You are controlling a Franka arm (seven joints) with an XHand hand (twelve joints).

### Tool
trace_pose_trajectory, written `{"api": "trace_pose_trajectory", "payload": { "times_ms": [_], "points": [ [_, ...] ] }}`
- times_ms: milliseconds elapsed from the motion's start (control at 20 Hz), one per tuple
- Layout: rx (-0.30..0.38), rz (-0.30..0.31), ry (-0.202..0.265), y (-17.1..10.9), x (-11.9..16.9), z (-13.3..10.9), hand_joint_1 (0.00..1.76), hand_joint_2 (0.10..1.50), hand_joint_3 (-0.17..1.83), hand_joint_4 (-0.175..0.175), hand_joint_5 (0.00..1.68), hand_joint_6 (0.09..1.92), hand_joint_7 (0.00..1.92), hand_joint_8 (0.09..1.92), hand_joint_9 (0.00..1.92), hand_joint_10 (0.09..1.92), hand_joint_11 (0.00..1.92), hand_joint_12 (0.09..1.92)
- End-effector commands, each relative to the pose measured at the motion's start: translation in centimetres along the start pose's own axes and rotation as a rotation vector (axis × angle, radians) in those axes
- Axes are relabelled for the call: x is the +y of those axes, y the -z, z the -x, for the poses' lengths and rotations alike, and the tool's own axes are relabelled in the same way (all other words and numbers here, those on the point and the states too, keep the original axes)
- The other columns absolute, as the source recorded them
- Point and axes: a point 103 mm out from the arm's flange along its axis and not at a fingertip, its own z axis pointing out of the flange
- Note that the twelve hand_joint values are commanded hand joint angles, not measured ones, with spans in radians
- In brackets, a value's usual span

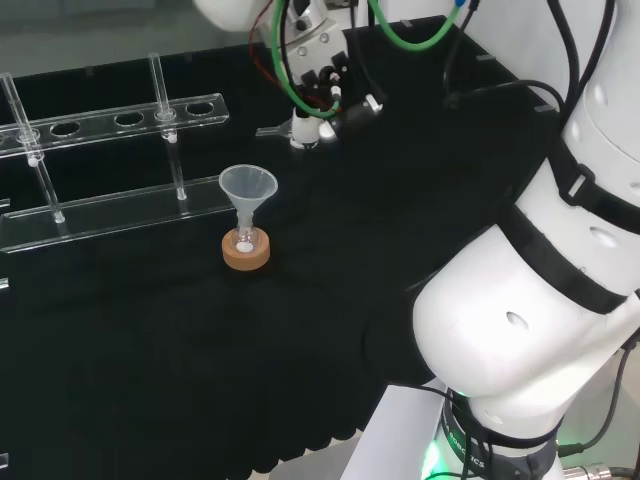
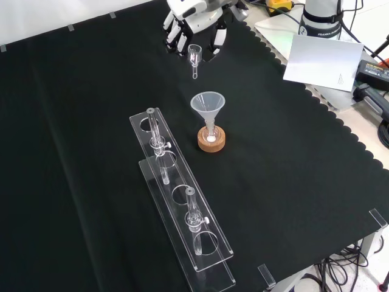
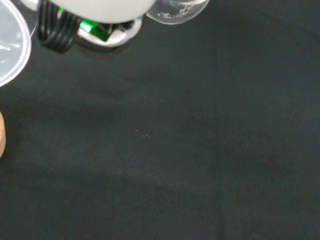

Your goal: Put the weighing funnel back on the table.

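Black cloth (image 2: 292,152) on the bench, clear tube rack (image 2: 182,207) near-left in the front view. Step in hand: setting the weighing funnel (image 2: 194,56) down. To do it well, lower it until it lies flat on bare cloth, then spread the fingers slowly so it doesn't roll. Stay clear of the funnel (image 2: 208,104) on its cork ring (image 2: 211,141), just nearer. Hand (image 2: 189,18) is at the far edge, well above the cloth, fingers down and curled. It looks to be pinching the weighing funnel's cup, stem pointing to the near side. It doesn't touch the cloth.
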Motion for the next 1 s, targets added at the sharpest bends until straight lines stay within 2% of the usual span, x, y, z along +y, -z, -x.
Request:
{"api": "trace_pose_trajectory", "payload": {
  "times_ms": [50, 350, 600, 1000],
  "points": [
    [0.062, 0.001, -0.017, -0.4, 0.4, 1.4, 1.13, 0.66, 0.6, 0.175, 1.34, 0.54, 0.66, 0.64, 1.08, 0.13, 0.72, 1.06],
    [0.093, -0.015, -0.036, -0.5, 1.8, 2.9, 1.13, 0.66, 0.61, 0.175, 1.33, 0.55, 0.66, 0.64, 1.07, 0.14, 0.7, 1.08],
    [0.071, -0.024, -0.053, -0.6, 3.7, 4.1, 1.13, 0.66, 0.61, 0.175, 1.33, 0.55, 0.66, 0.64, 1.07, 0.14, 0.7, 1.08],
    [0.071, -0.05, -0.041, -1.5, 8.3, 3.7, 1.13, 0.66, 0.61, 0.175, 1.33, 0.55, 0.66, 0.64, 1.07, 0.14, 0.7, 1.09]
  ]
}}
